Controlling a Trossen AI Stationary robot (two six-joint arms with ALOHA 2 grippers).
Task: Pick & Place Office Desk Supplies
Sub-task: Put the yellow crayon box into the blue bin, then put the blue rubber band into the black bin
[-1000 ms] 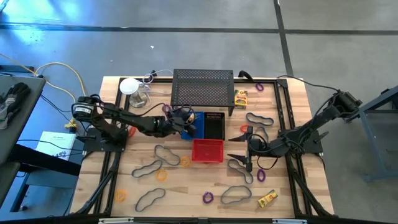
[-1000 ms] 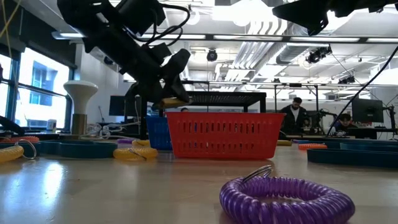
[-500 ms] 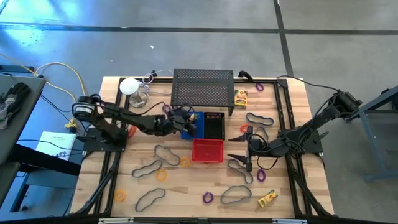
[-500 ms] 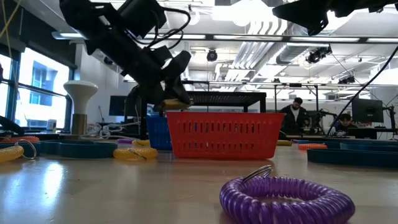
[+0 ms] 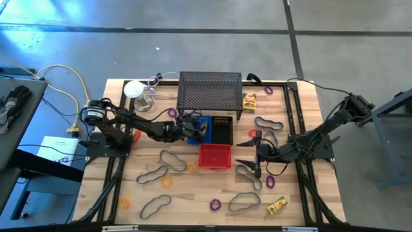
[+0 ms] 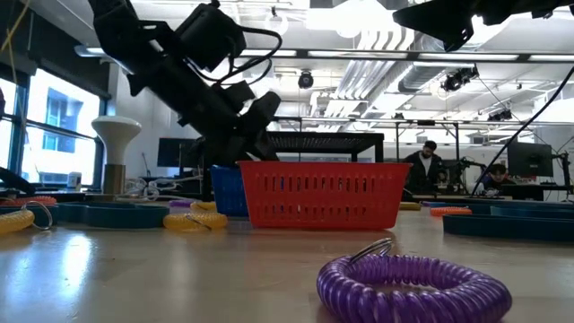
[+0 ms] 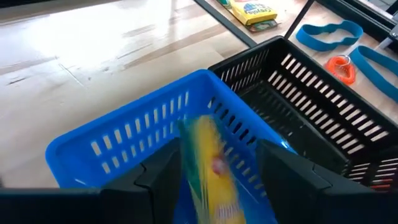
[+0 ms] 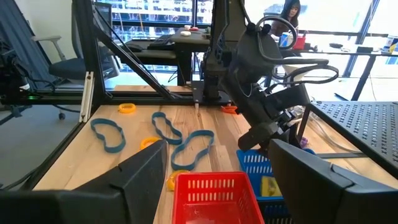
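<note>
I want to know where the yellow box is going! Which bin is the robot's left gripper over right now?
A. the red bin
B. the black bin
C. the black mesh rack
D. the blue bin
D: the left wrist view shows the blurred yellow box between the left gripper's fingers, right above the blue bin; the black bin sits beside it.

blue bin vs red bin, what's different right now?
The blue bin sits beside the black bin, just in front of the mesh rack; the red bin stands right up against both, nearer the table's front. The left claw hovers over the blue bin, none over the red. Both are slotted plastic baskets.
</note>
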